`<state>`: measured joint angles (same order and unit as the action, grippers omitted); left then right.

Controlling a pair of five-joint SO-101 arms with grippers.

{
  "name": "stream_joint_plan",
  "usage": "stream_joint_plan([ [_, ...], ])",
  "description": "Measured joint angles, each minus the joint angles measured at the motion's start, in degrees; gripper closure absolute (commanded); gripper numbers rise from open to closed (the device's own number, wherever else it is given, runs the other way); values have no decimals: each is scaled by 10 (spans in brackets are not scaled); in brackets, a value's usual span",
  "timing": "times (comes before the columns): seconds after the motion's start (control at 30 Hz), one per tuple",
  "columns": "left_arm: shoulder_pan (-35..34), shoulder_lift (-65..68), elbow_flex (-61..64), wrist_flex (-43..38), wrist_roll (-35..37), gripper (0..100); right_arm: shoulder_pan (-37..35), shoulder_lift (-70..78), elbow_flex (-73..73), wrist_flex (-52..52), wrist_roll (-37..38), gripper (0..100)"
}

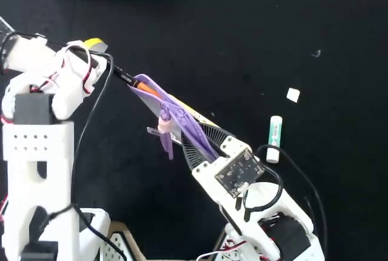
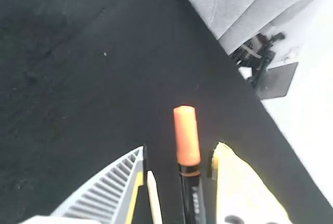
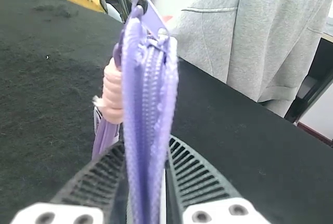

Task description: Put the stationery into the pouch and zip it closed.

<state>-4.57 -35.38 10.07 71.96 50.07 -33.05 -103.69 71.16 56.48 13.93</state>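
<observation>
Pouch (image 1: 176, 121) raised over desk (image 1: 242, 30) centre, pinched firmly by right end effector (image 3: 148, 141); marker (image 2: 186, 140) between left end effector's open fingers, orange cap at pouch's far-left mouth. Risk of glancing off the narrow opening, twisting pouch loose.

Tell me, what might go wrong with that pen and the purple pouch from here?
1. The pouch, pinched at one end by the right gripper, is held up; a push from the pen between the left gripper's open fingers might swing it aside.
2. Its zip edges look close together, so the pen could slide past outside.
3. The glue stick and eraser lie apart and could be left out.
</observation>
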Motion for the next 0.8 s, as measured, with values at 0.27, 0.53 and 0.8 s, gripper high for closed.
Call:
stream_joint_plan([
  [0.27, 0, -81, 59, -42, 36, 777, 0, 0, 0, 0, 0, 987],
  [0.53, 0, -84, 119, -96, 39, 777, 0, 0, 0, 0, 0, 987],
  [0.8, 0, -84, 119, -96, 60, 777, 0, 0, 0, 0, 0, 987],
])
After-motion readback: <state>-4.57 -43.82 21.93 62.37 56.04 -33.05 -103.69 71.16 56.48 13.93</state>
